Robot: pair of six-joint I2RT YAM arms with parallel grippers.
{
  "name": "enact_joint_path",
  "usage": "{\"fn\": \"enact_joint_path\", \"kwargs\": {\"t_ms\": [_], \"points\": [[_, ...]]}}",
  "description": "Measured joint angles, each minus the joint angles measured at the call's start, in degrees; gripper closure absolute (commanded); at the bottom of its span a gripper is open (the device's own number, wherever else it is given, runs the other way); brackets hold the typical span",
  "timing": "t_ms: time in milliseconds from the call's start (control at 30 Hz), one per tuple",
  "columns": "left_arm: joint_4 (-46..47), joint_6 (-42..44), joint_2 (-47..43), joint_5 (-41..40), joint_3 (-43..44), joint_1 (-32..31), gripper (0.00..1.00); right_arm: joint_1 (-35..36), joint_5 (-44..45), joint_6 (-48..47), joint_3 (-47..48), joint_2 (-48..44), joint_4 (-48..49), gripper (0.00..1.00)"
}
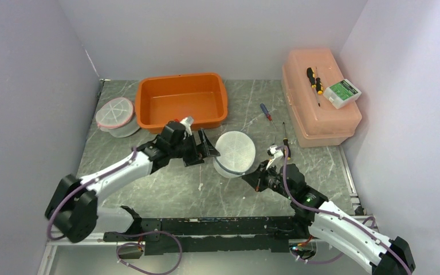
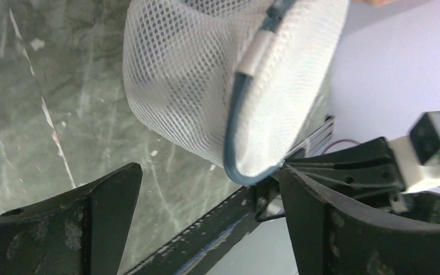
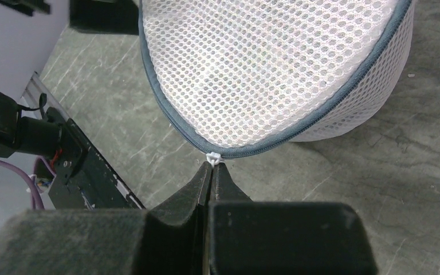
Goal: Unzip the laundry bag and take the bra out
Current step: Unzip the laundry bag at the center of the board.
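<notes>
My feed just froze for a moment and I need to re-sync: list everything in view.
laundry bag: 1, white mesh, table centre
zipper pull: 1, white, bag's near edge
pink-rimmed mesh bag: 1, white, far left
tub: 1, orange, far centre
storage box: 1, pale pink, far right
carton: 1, green-white, on box lid
black-yellow tools: count unclear, on box lid
blue-red screwdriver: 1, table
black screwdriver: 1, table
left gripper: open, beside laundry bag
right gripper: shut on zipper pull

Table (grey-green) bears laundry bag, tub
</notes>
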Motion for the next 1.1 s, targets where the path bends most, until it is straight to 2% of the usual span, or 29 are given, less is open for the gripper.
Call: {"fn": "enact_joint_path", "kwargs": {"t_ms": [133,300,400,700,1000,1100], "points": [[0.9,-8.1,-8.0,-5.1,-4.8,-3.9,0.05,0.0,0.5,0.0,0.0,1.4,0.8,1.00],[3.0,-18.2,-7.1,-12.3,-6.2,-13.1,0.06,0.0,0.8,0.0,0.0,4.3,2.6,1.00],[3.8,-21.9,-4.3,-14.7,-5.5,-15.5,0.13,0.0,0.9,0.0,0.0,4.9,2.6,1.00],[6.3,-27.1,2.1,-19.4,-3.1,-15.8,0.35,0.1,0.9,0.0,0.0,3.8,2.6,1.00],[7.2,-27.8,5.1,-21.1,-1.2,-15.8,0.66,0.1,0.9,-0.2,0.0,3.7,2.5,1.00],[7.2,-27.7,5.3,-21.1,-1.2,-15.7,0.81,0.1,0.9,-0.3,0.0,3.6,2.4,1.00]]}}
